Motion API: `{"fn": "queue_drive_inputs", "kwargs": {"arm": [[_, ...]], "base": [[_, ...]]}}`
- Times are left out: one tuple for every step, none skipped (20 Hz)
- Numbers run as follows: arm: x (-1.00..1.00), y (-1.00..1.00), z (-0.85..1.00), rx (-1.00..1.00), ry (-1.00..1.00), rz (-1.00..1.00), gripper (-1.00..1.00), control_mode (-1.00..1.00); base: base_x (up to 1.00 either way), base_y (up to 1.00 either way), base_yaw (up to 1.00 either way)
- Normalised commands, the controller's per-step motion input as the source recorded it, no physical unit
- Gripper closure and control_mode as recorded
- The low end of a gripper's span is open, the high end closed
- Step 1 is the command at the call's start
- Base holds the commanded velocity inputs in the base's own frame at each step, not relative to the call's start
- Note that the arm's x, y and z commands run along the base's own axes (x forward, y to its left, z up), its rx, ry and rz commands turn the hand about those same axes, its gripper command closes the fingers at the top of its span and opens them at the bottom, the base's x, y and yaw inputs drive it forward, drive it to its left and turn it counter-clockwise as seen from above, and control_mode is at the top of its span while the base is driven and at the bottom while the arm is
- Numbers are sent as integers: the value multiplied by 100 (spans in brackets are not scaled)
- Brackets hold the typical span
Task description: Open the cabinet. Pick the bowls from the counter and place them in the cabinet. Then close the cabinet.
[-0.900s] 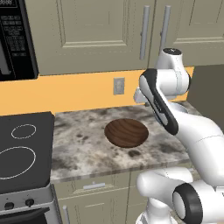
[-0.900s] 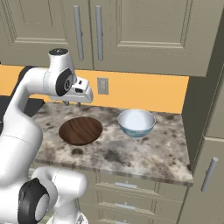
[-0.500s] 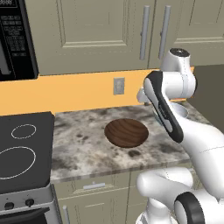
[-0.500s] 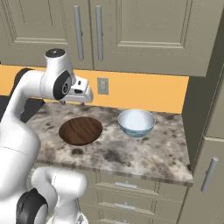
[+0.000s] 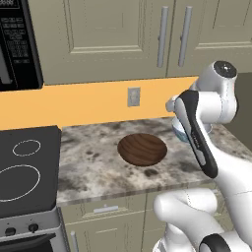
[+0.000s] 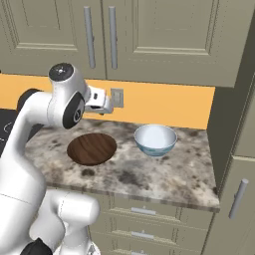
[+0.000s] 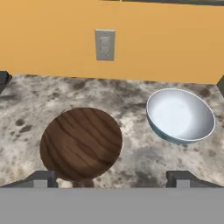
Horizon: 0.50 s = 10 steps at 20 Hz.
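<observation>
No legible text, only blurred microwave panel (image 5: 18,47) markings.

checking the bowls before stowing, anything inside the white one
Nothing shows inside the white bowl: from the hand view its pale inside looks bare, and it sits on the counter. The small patch under its near rim is hidden.

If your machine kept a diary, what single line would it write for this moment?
cabinet: doors shut | wooden bowl: on counter | white-blue bowl: on counter, apart from it | gripper: open, empty, above the counter
</observation>
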Motion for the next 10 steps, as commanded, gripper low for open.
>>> {"fn": "queue_drive_inputs", "kwargs": {"arm": [[0,-29,62,0,-13,0,-100,-100],[0,-27,67,0,-12,0,-100,-100],[0,-30,74,0,-9,0,-100,-100],[0,-28,74,0,-9,0,-100,-100],[0,-23,74,0,-8,0,-100,-100],[0,-17,77,0,-7,0,-100,-100],[0,-14,78,0,-6,0,-100,-100],[-4,-14,78,0,-6,0,-100,-100],[-5,-16,75,0,-5,0,-100,-100],[-6,-21,72,1,-1,-2,-100,-100]], "base": [[0,0,0],[0,0,0],[0,0,0],[0,0,0],[0,0,0],[0,0,0],[0,0,0],[0,0,0],[0,0,0],[0,0,0]]}}
